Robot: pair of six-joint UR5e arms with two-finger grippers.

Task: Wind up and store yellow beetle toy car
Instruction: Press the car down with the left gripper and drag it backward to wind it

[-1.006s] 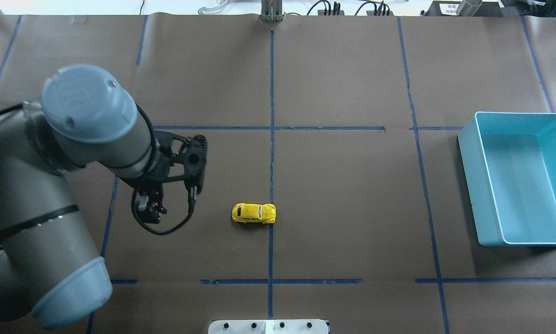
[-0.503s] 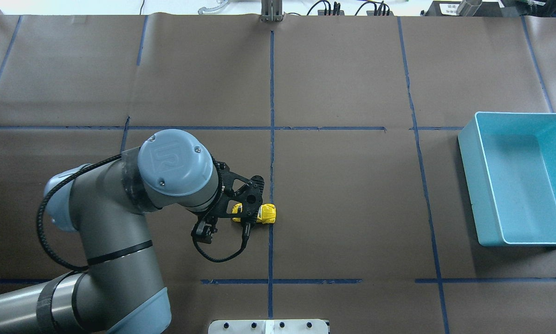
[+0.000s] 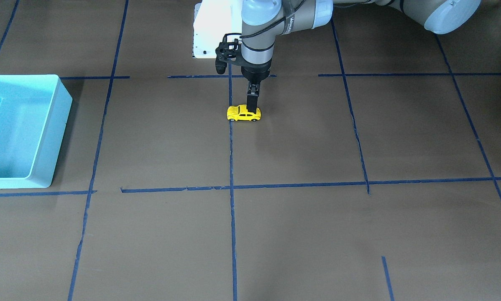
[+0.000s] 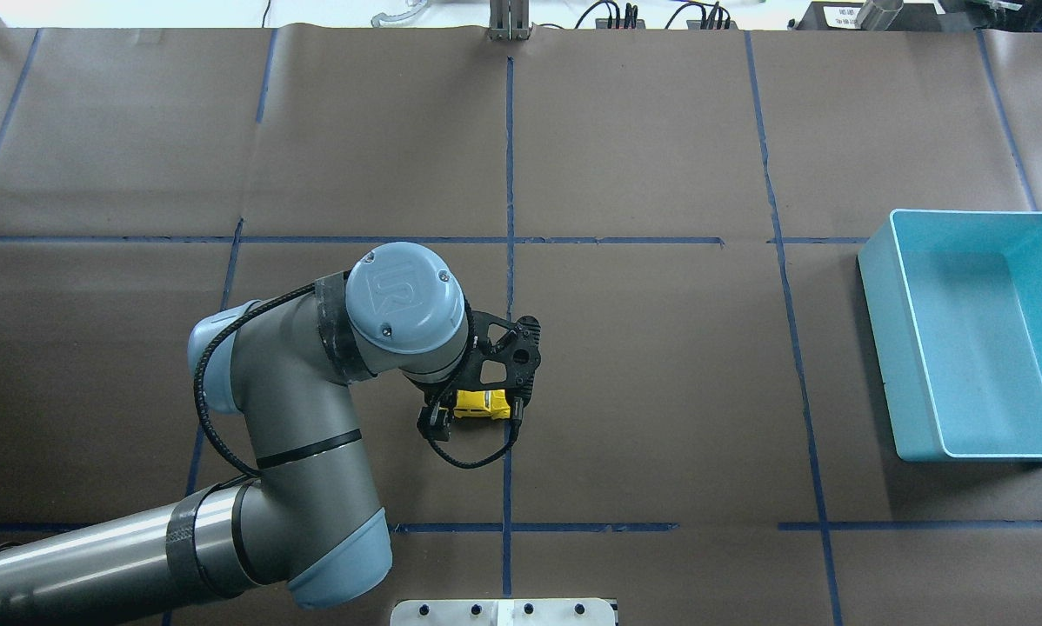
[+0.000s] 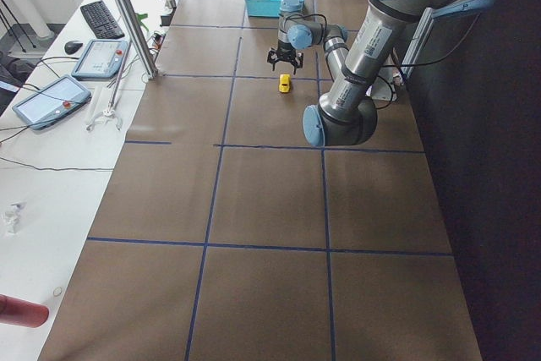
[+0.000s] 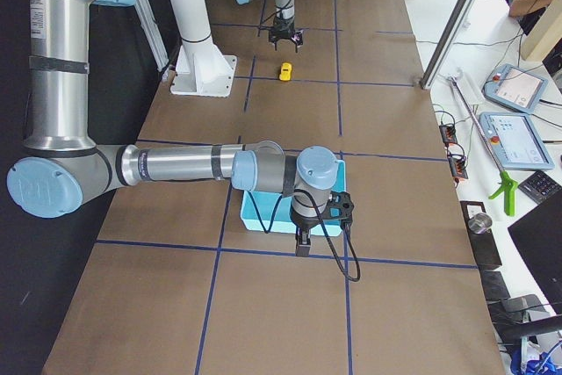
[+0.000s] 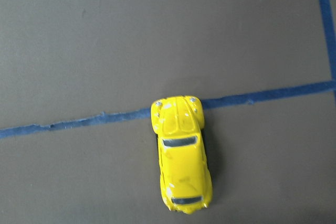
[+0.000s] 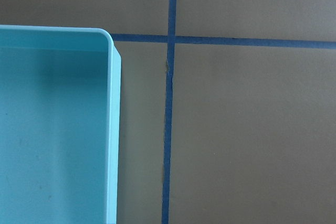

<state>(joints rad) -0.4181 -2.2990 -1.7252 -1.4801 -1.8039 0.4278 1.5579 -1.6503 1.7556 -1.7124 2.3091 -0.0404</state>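
The yellow beetle toy car stands on its wheels on the brown table by the centre blue tape line. It also shows in the front view and fills the lower middle of the left wrist view. My left gripper hangs straight down over the car's rear half, open, with the fingers still well above the roof. No fingers show in the left wrist view. My right gripper shows only in the right side view, above the light-blue bin; I cannot tell its state.
The light-blue bin holds nothing and sits at the table's right end, also seen in the front view and the right wrist view. A white base plate lies at the robot's edge. Blue tape lines cross the brown paper.
My left arm has swung right from the table's left part to the car, and the gripper now sits over it. The car has not moved.
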